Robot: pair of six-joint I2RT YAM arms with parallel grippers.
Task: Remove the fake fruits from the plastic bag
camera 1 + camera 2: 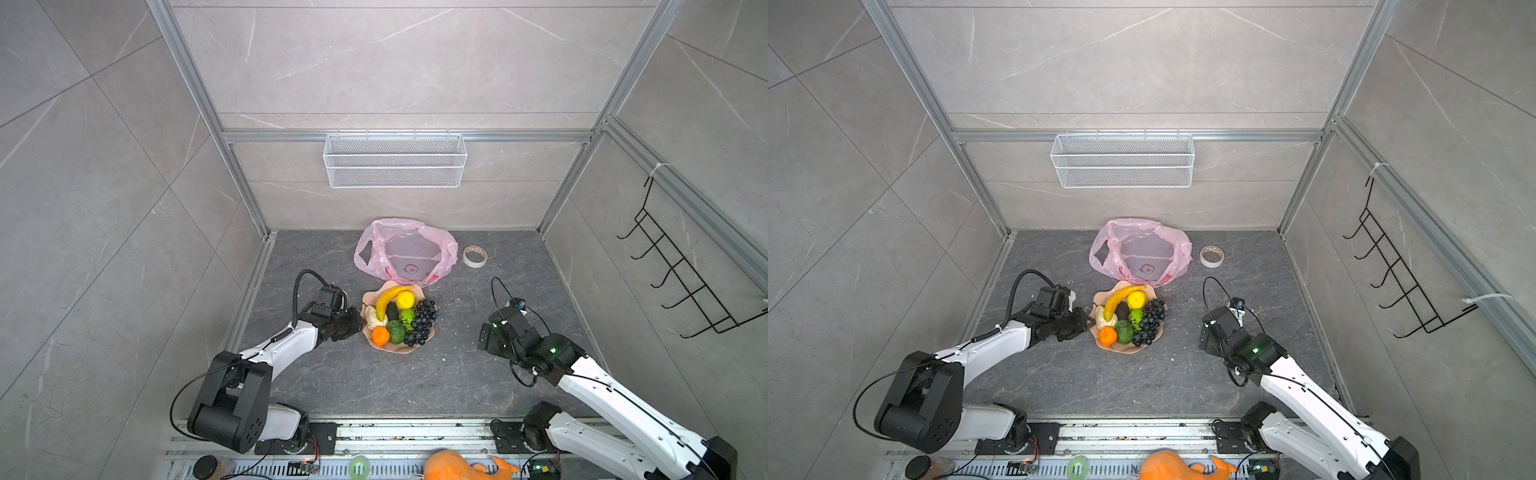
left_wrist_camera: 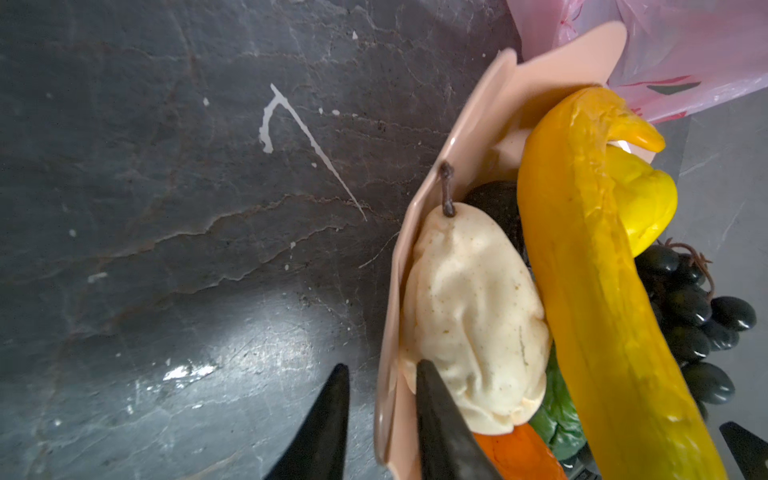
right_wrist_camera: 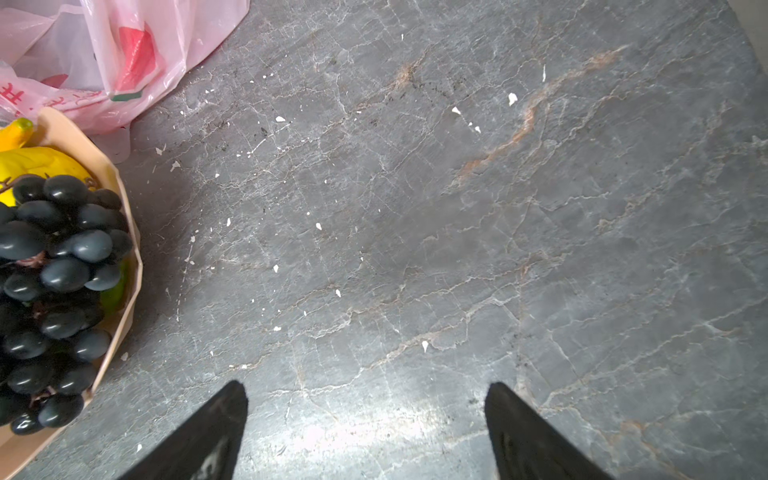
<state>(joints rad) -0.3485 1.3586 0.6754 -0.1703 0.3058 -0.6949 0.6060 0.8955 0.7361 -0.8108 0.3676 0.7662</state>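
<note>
Fake fruits [image 1: 407, 318] looked light, dentable, slick: pinch mid-body.
Left end effector [image 2: 383, 365] stood released astride the plate [image 2: 465, 124] rim; right end effector [image 3: 365, 383] gaped empty.

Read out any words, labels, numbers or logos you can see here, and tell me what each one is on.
plastic bag: red characters at the edge of the right wrist view, cut off and creased, unreadable.
plastic bag, in both top views: round red logo, too small to read.
tape roll, plate, fruits: no text to be seen.
</note>
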